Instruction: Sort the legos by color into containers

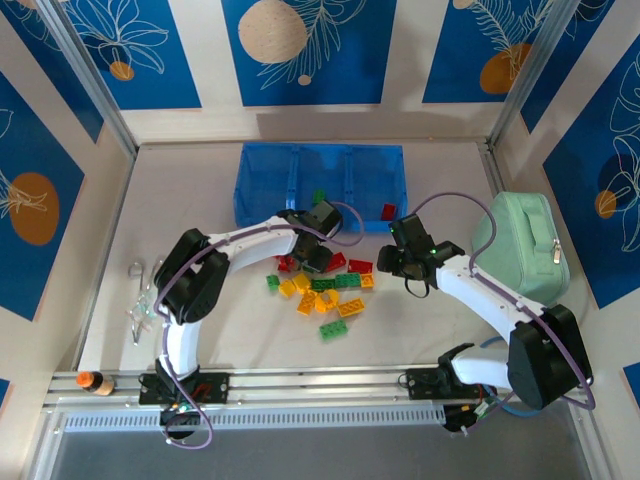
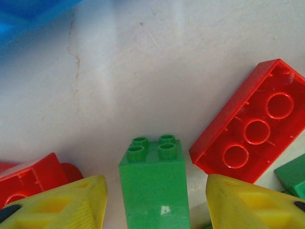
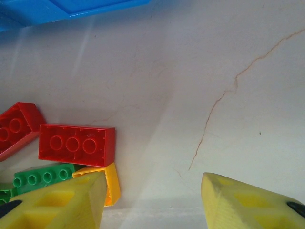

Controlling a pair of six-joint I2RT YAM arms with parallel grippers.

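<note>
The legos lie in a loose pile (image 1: 322,290) of red, green and yellow bricks on the table in front of the blue bin (image 1: 262,178). One green brick (image 1: 318,197) sits in the bin's middle compartment and one red brick (image 1: 388,211) in its right one. My left gripper (image 1: 312,256) is low over the middle of the pile's back edge. In the left wrist view it (image 2: 155,202) is open, with an upright green brick (image 2: 153,179) between the yellow fingers (image 2: 62,205) and a gap on each side. My right gripper (image 1: 386,262) (image 3: 152,200) is open over bare table, right of a red brick (image 3: 76,144).
A mint-green pouch (image 1: 520,245) lies at the right, close to the right arm. Clear scissors-like items (image 1: 140,297) lie at the left and a small orange bottle (image 1: 90,382) sits on the front rail. A large red brick (image 2: 252,136) lies just right of the left gripper.
</note>
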